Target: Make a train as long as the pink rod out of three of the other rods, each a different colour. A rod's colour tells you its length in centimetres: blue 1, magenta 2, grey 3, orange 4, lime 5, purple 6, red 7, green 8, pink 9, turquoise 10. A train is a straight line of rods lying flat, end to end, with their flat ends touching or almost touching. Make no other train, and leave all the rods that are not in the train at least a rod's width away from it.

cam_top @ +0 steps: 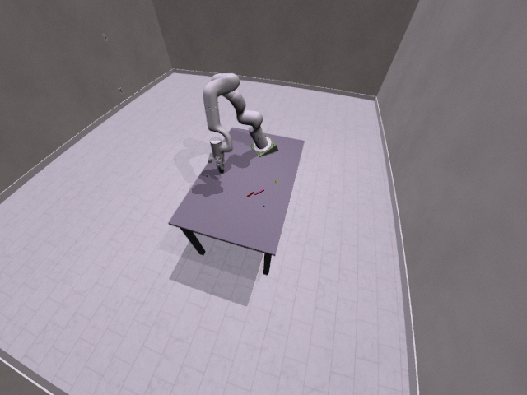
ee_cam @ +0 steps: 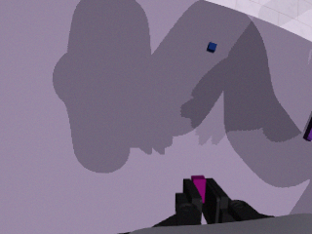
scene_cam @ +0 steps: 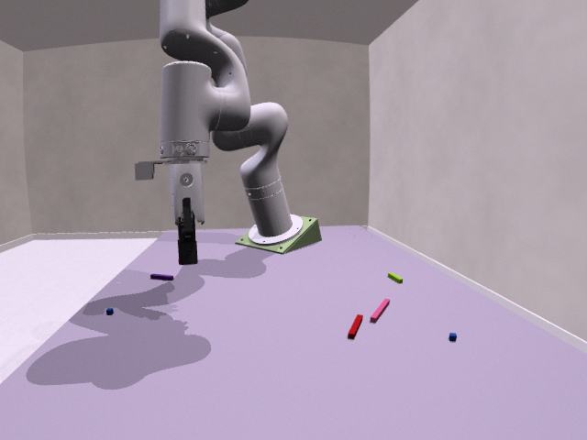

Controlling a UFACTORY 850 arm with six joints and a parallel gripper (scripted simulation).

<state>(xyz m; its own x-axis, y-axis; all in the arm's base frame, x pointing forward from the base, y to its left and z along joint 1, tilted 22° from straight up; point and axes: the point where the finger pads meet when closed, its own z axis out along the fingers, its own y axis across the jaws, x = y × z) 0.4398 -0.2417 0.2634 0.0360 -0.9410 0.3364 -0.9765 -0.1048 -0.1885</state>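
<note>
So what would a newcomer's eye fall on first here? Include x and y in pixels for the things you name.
Probably the big pale arm [cam_top: 211,108] [scene_cam: 184,108], arching over the left part of the purple table [cam_top: 238,220] [scene_cam: 331,388]. Next, perhaps, the red rod [cam_top: 249,194] [scene_cam: 355,326] and pink rod [cam_top: 258,192] [scene_cam: 380,310], lying near each other on the right in the exterior view.

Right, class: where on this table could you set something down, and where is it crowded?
Bare patches: between the left-hand blue rod and the red rod; also the near end, in front of both. Crowded: red and pink rods, nearly end to end; and around the purple rod, near the gripper holding the magenta rod.
</note>
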